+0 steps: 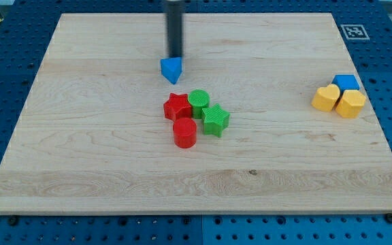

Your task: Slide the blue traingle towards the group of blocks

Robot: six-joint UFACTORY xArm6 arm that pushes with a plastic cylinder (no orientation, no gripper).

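Observation:
The blue triangle (171, 69) lies on the wooden board, above the board's middle. My tip (174, 56) stands right at its top edge, touching or nearly touching it. Just below the triangle is a group of blocks: a red star (177, 106), a green cylinder (199, 101), a green star (215, 120) and a red cylinder (184, 133). A small gap separates the triangle from the red star.
At the view's right stand a blue cube (346, 83), a yellow heart (327, 98) and a yellow hexagon-like block (350, 103), close together. The wooden board (80, 156) lies on a blue perforated table. A marker tag (353, 31) sits at the top right corner.

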